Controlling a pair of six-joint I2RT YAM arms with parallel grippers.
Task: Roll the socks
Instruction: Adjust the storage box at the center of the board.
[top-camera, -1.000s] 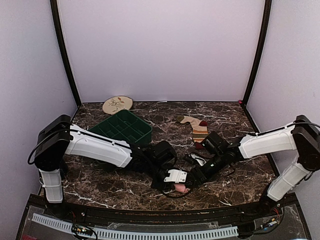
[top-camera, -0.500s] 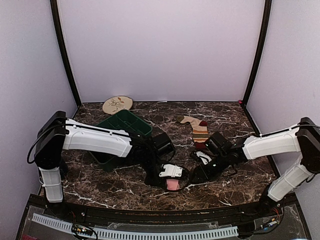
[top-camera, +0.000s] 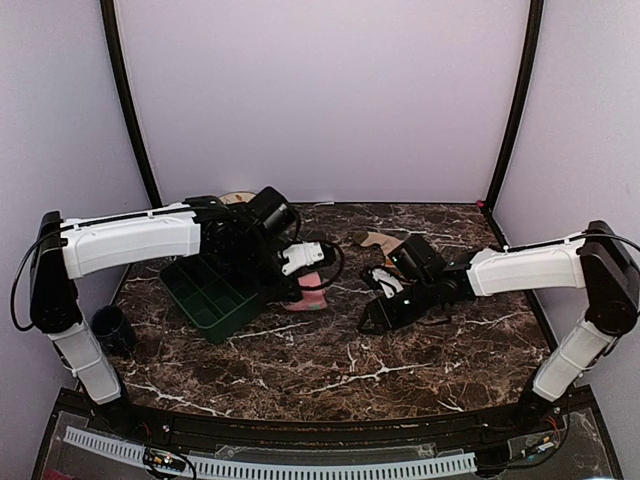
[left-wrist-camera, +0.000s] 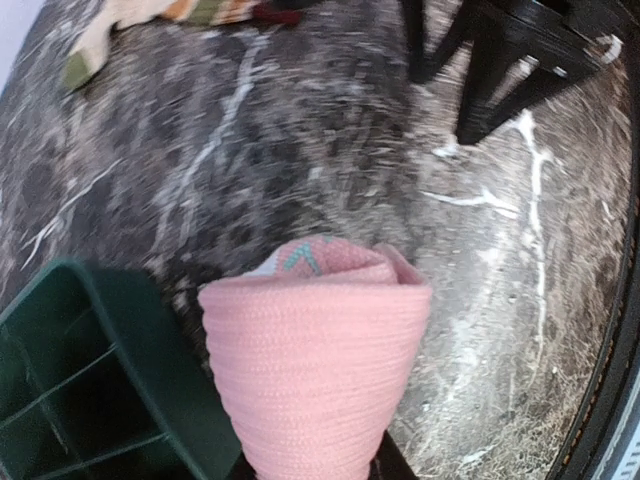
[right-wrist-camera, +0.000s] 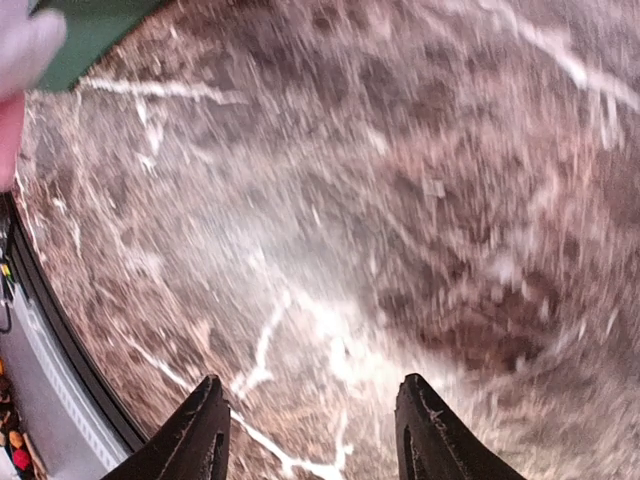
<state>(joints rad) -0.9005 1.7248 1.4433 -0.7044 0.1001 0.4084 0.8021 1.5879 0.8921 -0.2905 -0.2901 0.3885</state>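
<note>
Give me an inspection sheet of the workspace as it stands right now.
Surface: table, dark marble with white veins.
Job's things: pink sock is rolled and hangs from the left gripper beside the tray; striped sock lies unrolled at the back, partly hidden.
Clutter: green divided tray; dark cup at the left edge; round plate at the back, mostly hidden.
Grippers: left gripper shut on the pink sock; right gripper open, nothing between its fingers, low over the table.
Cables: black cable loops by the left wrist.
Surroundings: plain lilac walls, black corner posts, white slotted grille along the front edge.
</note>
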